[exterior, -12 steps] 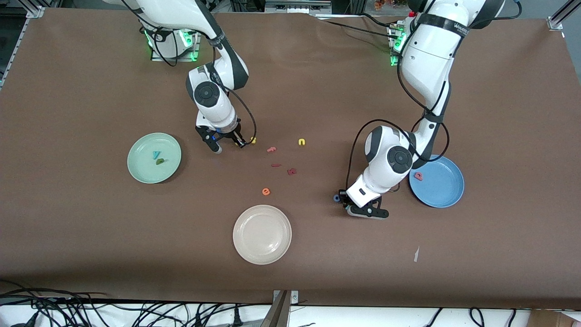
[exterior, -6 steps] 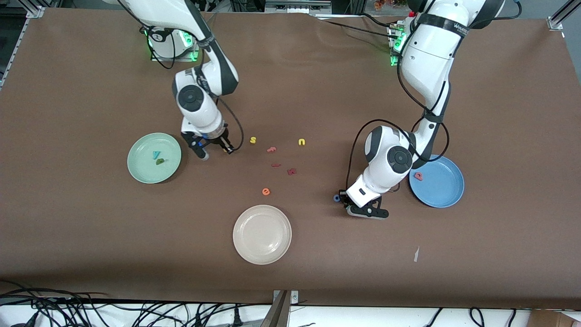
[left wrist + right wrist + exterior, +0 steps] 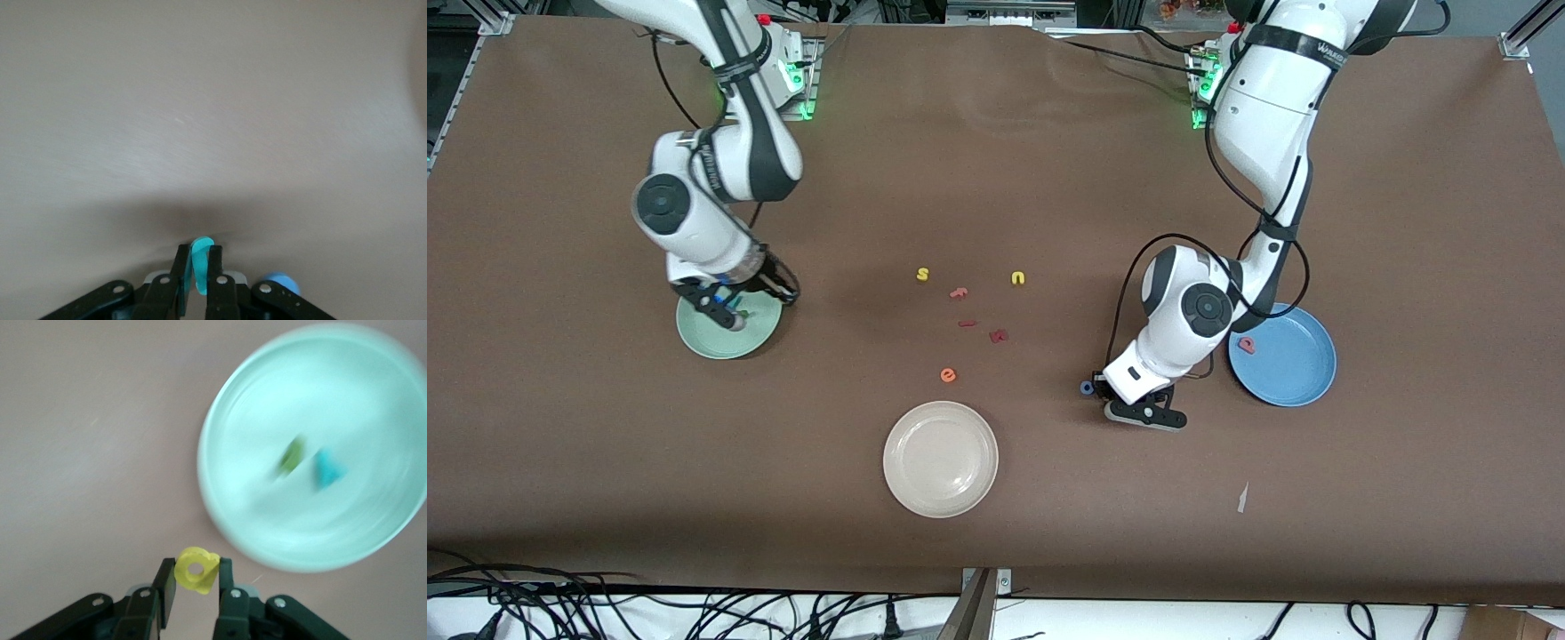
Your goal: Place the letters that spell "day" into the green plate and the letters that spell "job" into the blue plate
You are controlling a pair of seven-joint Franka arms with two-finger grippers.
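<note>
i hold the yellow "d" (image 3: 196, 570) pinched in my right hand (image 3: 193, 581) over the green plate (image 3: 698, 342) to join "a" (image 3: 291, 455) and "y" (image 3: 327, 469), while my left hand (image 3: 197, 267), beside the blue "o" (image 3: 1086, 388), clamps the teal "j" (image 3: 201, 263) on the tabletop (image 3: 996, 178) for the blue plate (image 3: 1294, 369).

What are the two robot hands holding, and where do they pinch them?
Right gripper pinches the yellow "d" by its sides; left gripper pinches the teal "j" by its sides.

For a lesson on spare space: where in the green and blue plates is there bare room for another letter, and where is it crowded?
Green plate: bare ring around the a and y near its middle. Blue plate: bare except the b by its rim. Crowded: loose letters mid-table between the plates.
</note>
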